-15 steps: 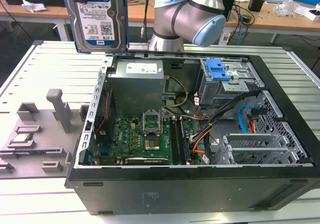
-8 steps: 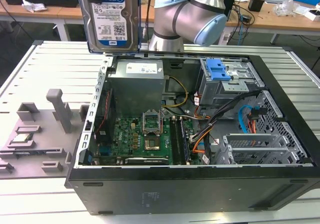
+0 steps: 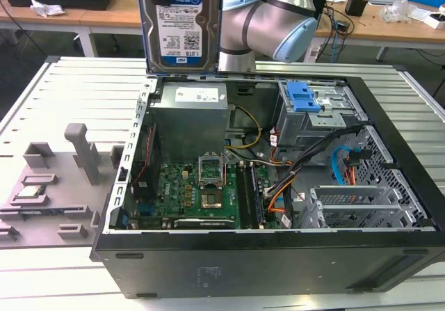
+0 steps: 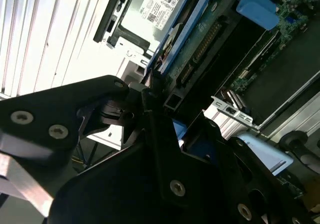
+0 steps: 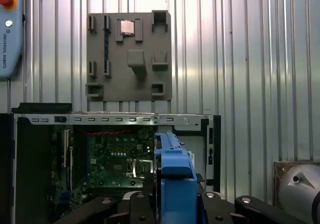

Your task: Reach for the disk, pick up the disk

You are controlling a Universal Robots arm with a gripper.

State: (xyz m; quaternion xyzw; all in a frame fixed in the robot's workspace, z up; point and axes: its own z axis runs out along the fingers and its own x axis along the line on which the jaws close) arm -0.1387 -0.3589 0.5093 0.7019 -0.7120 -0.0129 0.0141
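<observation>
The disk [image 3: 182, 26] is found at the upper centre-left of the exterior view, standing upright with its blue-and-white label towards the camera and blue rails down both long sides. It is held up over the far rim of the open computer case [image 3: 264, 269]. Its lower edge sits level with that rim in the picture, and whether a gap lies between them cannot be settled from this angle. The gripper [image 5: 174, 204] is closed on the disk: in the first wrist view the dark fingers [image 5: 137, 204] flank a blue rail edge-on, and in the second wrist view the black finger links meet the drive's edge beside its circuit-board face. The arm [image 3: 278, 19] stands behind the disk, at the upper centre of the exterior view. Inside the case, the drive cage [image 3: 316, 120] with its blue latch [image 3: 304, 97] lies at the exterior view's right, and the motherboard [image 3: 198, 193] occupies the floor at centre. A grey fixture plate [image 3: 55, 186] carrying a small square chip [image 3: 31, 189] rests on the slatted table [image 3: 76, 95] at the exterior view's left, well apart from the work. Judgement: the reach is complete and the grasp is made, and the pick-up appears done, the disk being borne by the gripper alone as far as can be seen
</observation>
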